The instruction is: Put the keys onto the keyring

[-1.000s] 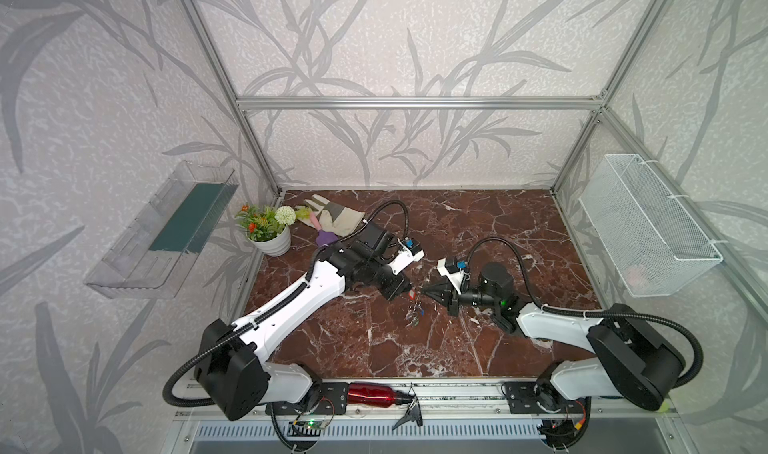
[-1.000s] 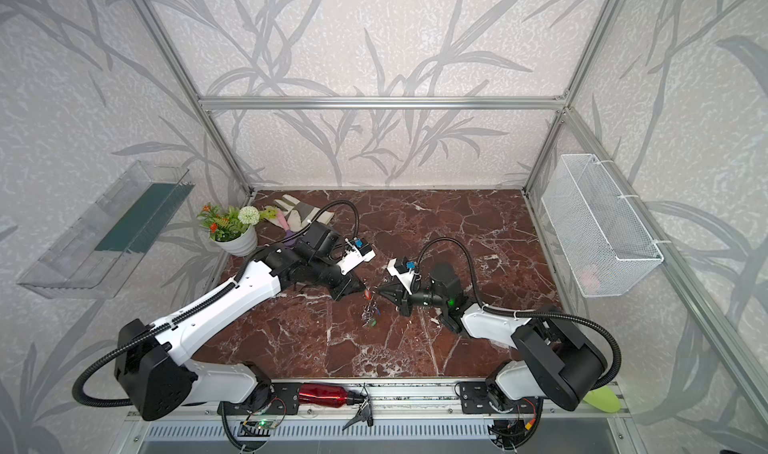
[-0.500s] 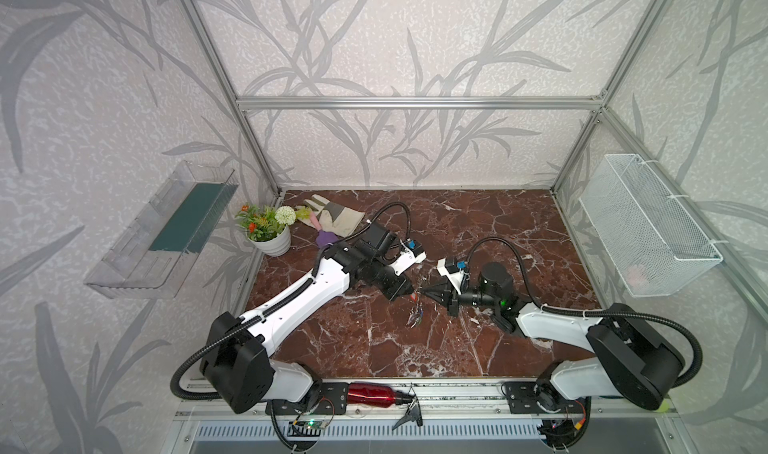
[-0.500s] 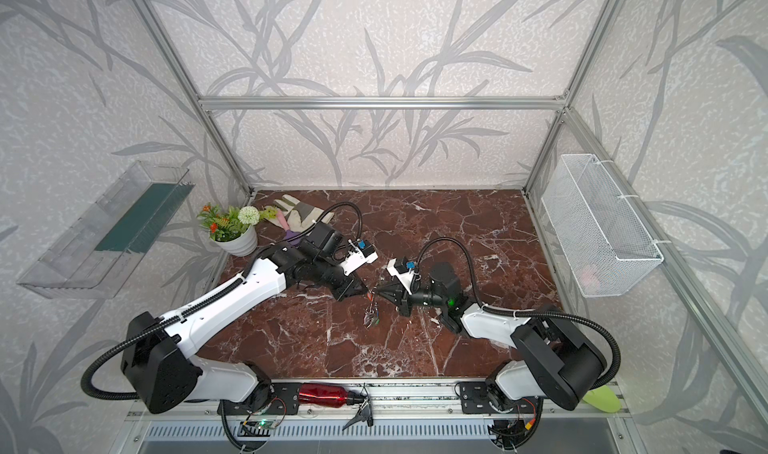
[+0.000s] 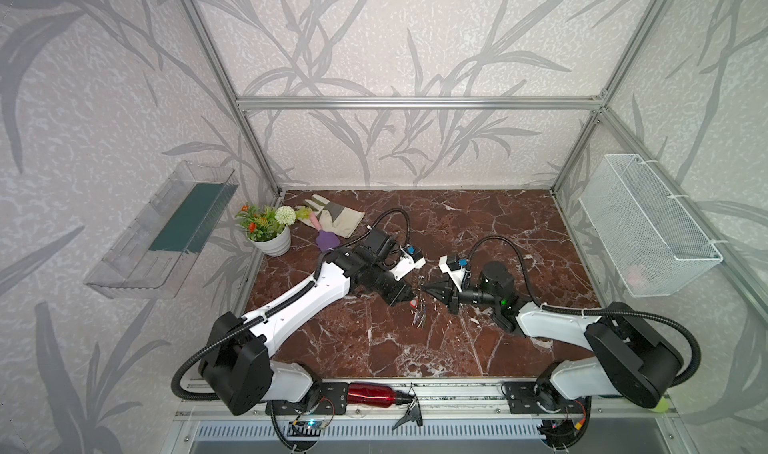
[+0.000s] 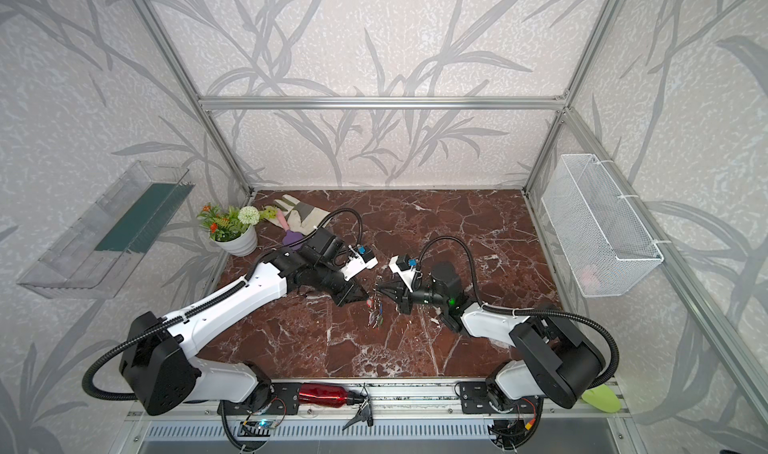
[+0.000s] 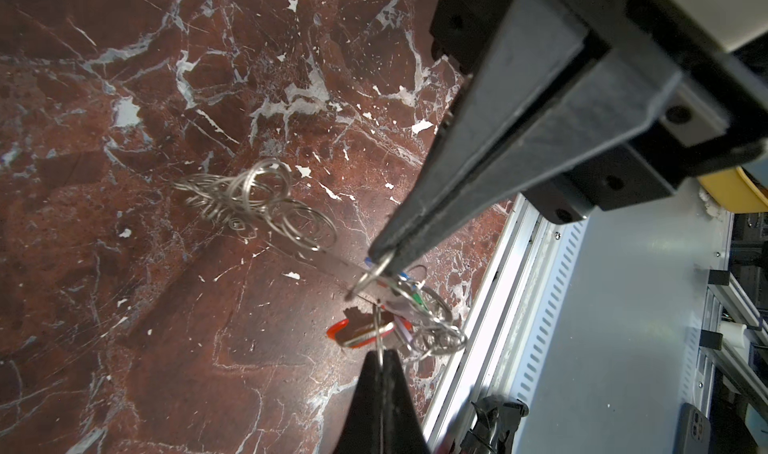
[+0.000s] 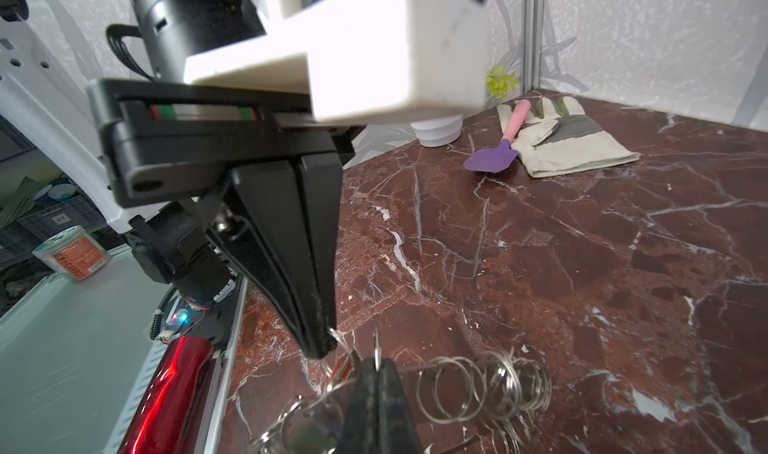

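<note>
Left gripper (image 7: 383,261) is seen closed to a narrow wedge, and a small split ring at one end of the keyring (image 7: 249,198) is pinched at its very tip. Right gripper (image 8: 377,366) is likewise closed, and another thin ring at that same end is clamped upright between its fingertips. In both top views the two tips are shown almost meeting near the middle of the marble table (image 5: 478,223).

The keyring is held between the two grippers. Its grey plate is seen edge-on in the left wrist view, with a row of split rings trailing away from the tips. The keys (image 7: 359,336), tagged red-orange, green and blue, are bunched at the gripped end. Whether the plate is touching the table cannot be told.

A work glove (image 8: 573,140) and a purple spatula (image 8: 492,159) are laid at the table's far left corner, near a potted plant (image 5: 266,231) and well apart from the grippers.
</note>
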You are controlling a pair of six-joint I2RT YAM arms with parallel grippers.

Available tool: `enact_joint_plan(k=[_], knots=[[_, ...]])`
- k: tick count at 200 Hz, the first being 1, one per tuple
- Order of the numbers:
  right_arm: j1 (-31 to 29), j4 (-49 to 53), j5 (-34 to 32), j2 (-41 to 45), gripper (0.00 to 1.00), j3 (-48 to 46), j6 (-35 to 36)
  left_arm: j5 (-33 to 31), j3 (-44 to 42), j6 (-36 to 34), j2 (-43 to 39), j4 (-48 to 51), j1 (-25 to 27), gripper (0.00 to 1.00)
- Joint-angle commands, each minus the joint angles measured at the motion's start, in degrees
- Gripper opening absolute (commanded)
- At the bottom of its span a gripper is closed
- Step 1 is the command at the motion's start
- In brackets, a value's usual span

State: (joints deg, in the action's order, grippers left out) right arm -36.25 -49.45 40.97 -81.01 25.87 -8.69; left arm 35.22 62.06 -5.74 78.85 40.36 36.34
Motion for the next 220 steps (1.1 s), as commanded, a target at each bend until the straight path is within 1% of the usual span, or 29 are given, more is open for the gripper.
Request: enact_joint_plan(k=[1, 77, 118, 162, 181, 220], knots=[[0.3, -3.2, -0.5, 0.5, 0.00, 0.7, -0.2, 1.5, -0.8, 0.1, -1.9, -1.1, 0.2, 0.00], [0.2, -3.9, 0.2, 0.2, 0.00, 0.7, -0.7, 1.9, -1.6, 4.5, -2.1, -5.1, -0.1, 0.00], [0.3, -4.1, 0.3, 0.0, 0.00, 0.6, -0.9, 0.2, -3.4, 9.1, -2.6, -9.0, -0.9, 0.00], [0.3, -4.9, 0.4, -0.3, 0.00, 0.6, -1.3, -2.2, -4.3, 12.8, -2.6, -10.5, -1.3, 0.00], [0.3, -4.9, 0.4, -0.5, 0.00, 0.6, -1.3, -0.7, -5.7, 14.1, -3.0, -13.3, -1.4, 0.00], [0.3, -4.9, 0.5, -0.5, 0.00, 0.7, -1.3, 0.6, -7.3, 16.6, -4.3, -16.7, -1.6, 0.00]])
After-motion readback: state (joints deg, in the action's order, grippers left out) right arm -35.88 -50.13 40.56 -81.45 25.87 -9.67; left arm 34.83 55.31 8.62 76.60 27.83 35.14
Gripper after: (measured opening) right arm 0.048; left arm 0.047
